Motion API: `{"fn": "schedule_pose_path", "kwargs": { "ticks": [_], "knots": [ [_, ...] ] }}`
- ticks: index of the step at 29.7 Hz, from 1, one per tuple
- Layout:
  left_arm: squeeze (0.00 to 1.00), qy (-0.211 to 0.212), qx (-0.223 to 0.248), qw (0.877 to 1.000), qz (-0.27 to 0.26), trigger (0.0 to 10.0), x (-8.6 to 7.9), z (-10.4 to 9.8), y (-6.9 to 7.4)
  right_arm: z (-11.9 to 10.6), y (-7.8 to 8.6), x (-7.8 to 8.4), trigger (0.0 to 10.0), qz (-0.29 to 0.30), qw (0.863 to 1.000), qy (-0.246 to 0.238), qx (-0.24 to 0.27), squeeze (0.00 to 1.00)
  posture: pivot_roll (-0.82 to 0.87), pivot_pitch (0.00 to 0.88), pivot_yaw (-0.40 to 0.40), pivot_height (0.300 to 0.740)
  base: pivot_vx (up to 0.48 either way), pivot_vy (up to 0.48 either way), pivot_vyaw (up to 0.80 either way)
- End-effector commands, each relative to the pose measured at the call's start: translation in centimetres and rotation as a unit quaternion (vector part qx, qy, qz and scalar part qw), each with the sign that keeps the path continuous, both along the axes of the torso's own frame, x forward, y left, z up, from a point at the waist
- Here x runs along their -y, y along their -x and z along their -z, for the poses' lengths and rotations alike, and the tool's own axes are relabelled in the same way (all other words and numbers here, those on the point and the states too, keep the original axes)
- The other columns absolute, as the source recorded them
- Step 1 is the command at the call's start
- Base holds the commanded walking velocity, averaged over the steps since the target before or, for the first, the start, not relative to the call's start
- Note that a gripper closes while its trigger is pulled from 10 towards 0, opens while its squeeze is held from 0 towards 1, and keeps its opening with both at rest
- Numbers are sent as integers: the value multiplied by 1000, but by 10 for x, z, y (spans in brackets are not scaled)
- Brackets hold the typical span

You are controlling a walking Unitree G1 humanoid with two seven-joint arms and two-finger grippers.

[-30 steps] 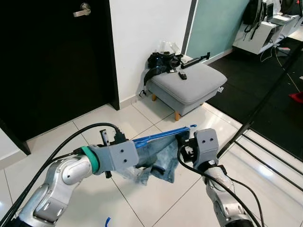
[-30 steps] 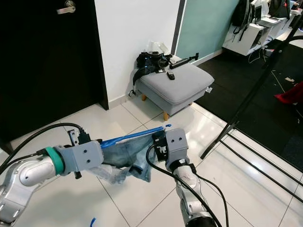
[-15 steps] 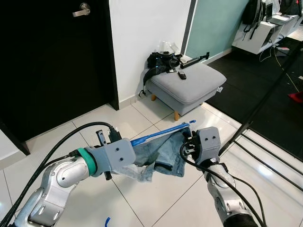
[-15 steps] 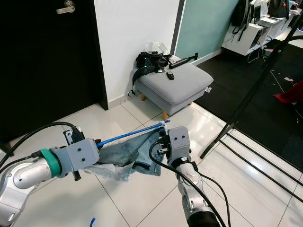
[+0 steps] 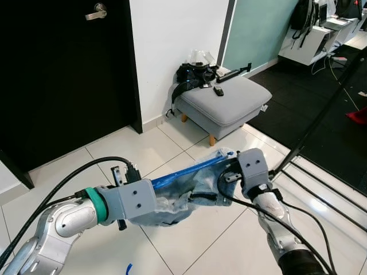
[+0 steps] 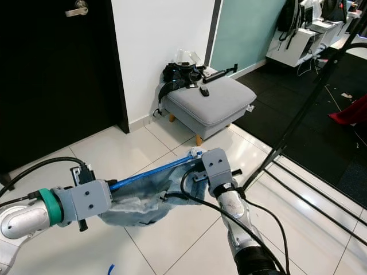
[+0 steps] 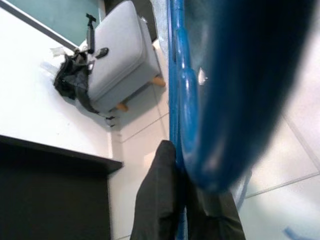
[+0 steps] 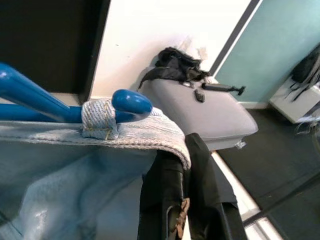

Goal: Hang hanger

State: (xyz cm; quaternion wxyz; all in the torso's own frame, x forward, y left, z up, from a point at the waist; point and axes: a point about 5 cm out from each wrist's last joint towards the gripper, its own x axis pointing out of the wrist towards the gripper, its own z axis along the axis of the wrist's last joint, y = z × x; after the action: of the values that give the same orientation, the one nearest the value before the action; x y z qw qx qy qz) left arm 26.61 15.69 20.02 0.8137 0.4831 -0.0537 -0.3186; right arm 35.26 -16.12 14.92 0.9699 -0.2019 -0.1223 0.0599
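The blue hanger (image 5: 186,171) runs level between the two arms above the white tiled floor (image 5: 155,152), with a pair of pale denim shorts (image 5: 178,197) sagging beneath it. The left gripper (image 7: 176,200) is pinched tight on the hanger's bar near one end; its black fingers (image 7: 160,200) press right against the blue plastic. The right gripper (image 8: 182,200) is clamped on the denim waistband just under the hanger's rounded tip (image 8: 131,102), where a belt loop (image 8: 100,119) wraps the bar.

From where I stand, the garment looks threaded on but not yet hung anywhere. A black rail stand (image 5: 321,123) leans off to the robot's right, well apart from the load, and that seems the likely target.

To do this well, both arms should keep the bar level so the loop doesn't slip off the tip. The right gripper holds cloth, not plastic, so any tug away from the left would drag the shorts along the bar. Turning the body toward the rail, with both arms travelling together, looks safer than reaching. The grey footstool (image 5: 226,103) by the wall stays clear of the path.
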Motion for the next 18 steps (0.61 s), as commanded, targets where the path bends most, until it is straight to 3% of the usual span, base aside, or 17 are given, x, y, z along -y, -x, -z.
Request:
{"fn": "schedule_pose_path", "kwargs": {
  "ticks": [1, 3, 13, 15, 16, 18],
  "knots": [
    [0, -68, -20, 997, -32, 10000, -13, 18, -4, -22, 0, 14, 0, 38, 997, 32, 59, 0, -17, 119, 12, 740, 0, 0, 0],
    [0, -104, -20, 993, -55, 10000, -18, 27, -9, -35, 2, 11, 0, 37, 992, 67, 98, 0, -23, 118, 16, 740, 0, 0, 0],
    [0, -111, -18, 991, -68, 10000, -19, 29, -12, -40, 3, 10, 0, 35, 990, 79, 111, 0, -23, 118, 16, 740, 0, 0, 0],
    [0, -134, 3, 982, -135, 10000, -28, 31, -25, -65, 20, 2, 0, 25, 971, 145, 188, 0, -35, 123, 30, 740, 0, 0, 0],
    [0, -134, 3, 982, -135, 10000, -28, 31, -25, -65, 20, 2, 0, 25, 971, 145, 188, 0, -35, 123, 30, 740, 0, 0, 0],
    [0, -146, 20, 975, -166, 10000, -32, 29, -32, -83, 34, -7, 0, 16, 953, 183, 243, 0, -35, 127, 34, 740, 0, 0, 0]
  ]
}}
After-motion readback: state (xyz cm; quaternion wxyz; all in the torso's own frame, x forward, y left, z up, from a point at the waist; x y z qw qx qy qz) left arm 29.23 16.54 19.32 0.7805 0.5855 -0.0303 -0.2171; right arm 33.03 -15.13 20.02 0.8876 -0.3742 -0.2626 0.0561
